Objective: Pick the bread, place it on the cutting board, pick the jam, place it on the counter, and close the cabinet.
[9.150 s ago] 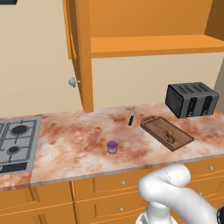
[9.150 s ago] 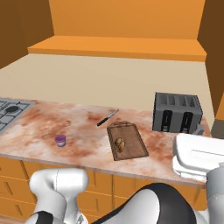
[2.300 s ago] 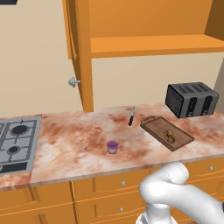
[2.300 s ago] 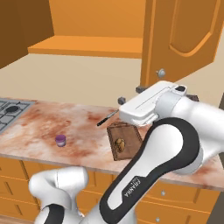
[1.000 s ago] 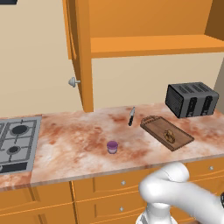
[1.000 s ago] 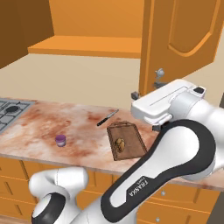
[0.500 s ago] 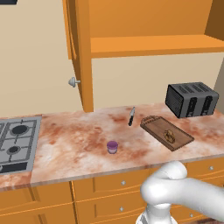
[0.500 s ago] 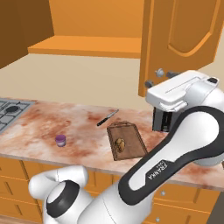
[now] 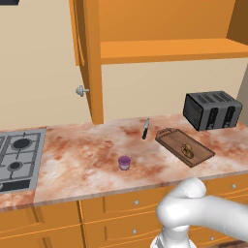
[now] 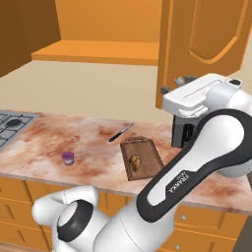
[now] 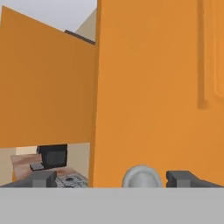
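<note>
Since half a second ago the white arm has swung further right and higher, its hand now level with the cabinet door. The gripper faces the door panel with fingers spread wide, holding nothing; the round silver knob sits between them. Bread lies on the cutting board, jam on the counter, both well below the gripper.

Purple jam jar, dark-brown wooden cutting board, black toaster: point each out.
purple jam jar (image 9: pixel 124 162), left base view, jar body.
dark-brown wooden cutting board (image 9: pixel 170 142), left base view, bare board surface.
black toaster (image 9: pixel 213 111), left base view, front side.
</note>
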